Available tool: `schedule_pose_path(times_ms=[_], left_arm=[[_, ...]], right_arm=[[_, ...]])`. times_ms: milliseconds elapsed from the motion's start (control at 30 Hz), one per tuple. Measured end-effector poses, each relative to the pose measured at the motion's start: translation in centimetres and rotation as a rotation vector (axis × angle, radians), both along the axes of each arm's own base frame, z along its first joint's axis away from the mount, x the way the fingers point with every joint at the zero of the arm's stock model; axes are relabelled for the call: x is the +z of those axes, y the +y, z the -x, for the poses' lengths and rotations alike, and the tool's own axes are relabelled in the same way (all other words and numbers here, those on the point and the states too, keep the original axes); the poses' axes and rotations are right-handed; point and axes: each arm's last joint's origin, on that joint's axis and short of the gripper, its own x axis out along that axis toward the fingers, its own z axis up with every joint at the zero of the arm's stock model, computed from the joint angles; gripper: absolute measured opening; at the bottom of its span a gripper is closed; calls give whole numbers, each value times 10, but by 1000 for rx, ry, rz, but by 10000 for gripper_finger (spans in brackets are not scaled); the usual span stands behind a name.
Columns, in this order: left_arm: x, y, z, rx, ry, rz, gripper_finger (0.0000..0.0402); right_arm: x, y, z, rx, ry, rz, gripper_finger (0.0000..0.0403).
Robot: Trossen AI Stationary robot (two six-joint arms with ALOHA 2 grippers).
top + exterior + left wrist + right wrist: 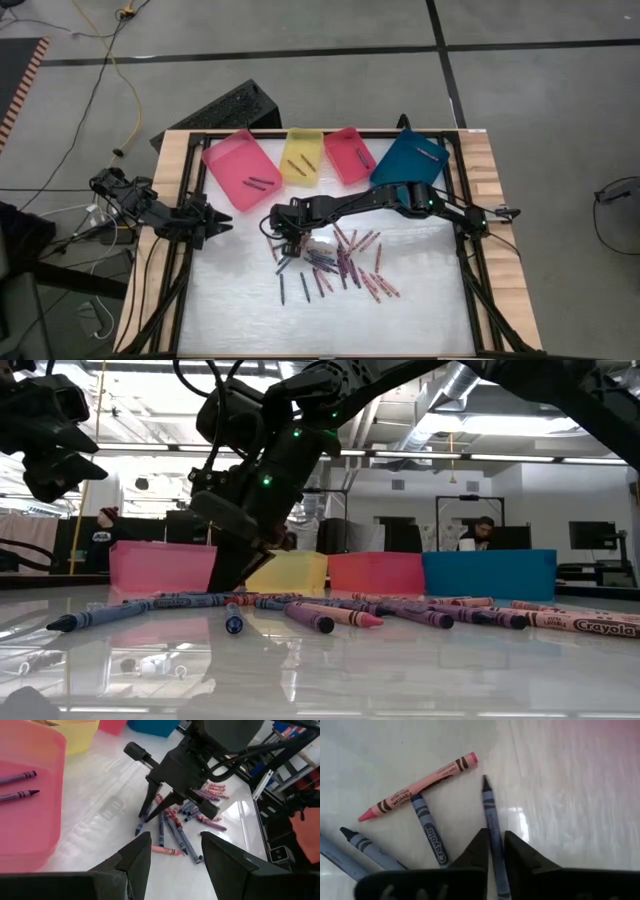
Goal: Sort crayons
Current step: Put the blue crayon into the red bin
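Note:
Several crayons (340,265) in pink, purple, dark blue and black lie scattered on the white table top. My right gripper (283,240) reaches down at the pile's left end and is shut on a dark blue crayon (490,810). A pink crayon (420,787) and more blue ones (430,832) lie flat beside it. My left gripper (222,228) waits open above the table's left edge, holding nothing; its fingers (135,860) frame the scene in the left wrist view. My right gripper pinches the dark blue crayon between its two fingers (477,847), on the wrapped shaft behind the tip (493,827). The fingers slant down from above, one on each long side. The crayon's pointed end (485,781) sticks out ahead of them and seems to lie on the table.
Four trays stand in a row along the far edge: pink (240,170), yellow (302,157), red (348,155), blue (410,160). The pink, yellow and red trays hold a few crayons. Bare table lies toward the near edge. A person (483,532) sits in the room behind.

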Motion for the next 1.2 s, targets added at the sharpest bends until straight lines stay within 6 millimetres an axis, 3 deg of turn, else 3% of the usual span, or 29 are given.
schedule_pose_path(times_ms=[233, 767, 1200], left_arm=[[-1, 0, 0, 10, 4, -8, 165], [0, 5, 1, 163, -22, -26, 165], [-4, 10, 4, 339, -28, -21, 165]], right_arm=[[5, 0, -2, -59, -12, -37, 5], [25, -13, 1, -4, 78, 0, 7], [46, -41, 24, 61, 222, 63, 8]])
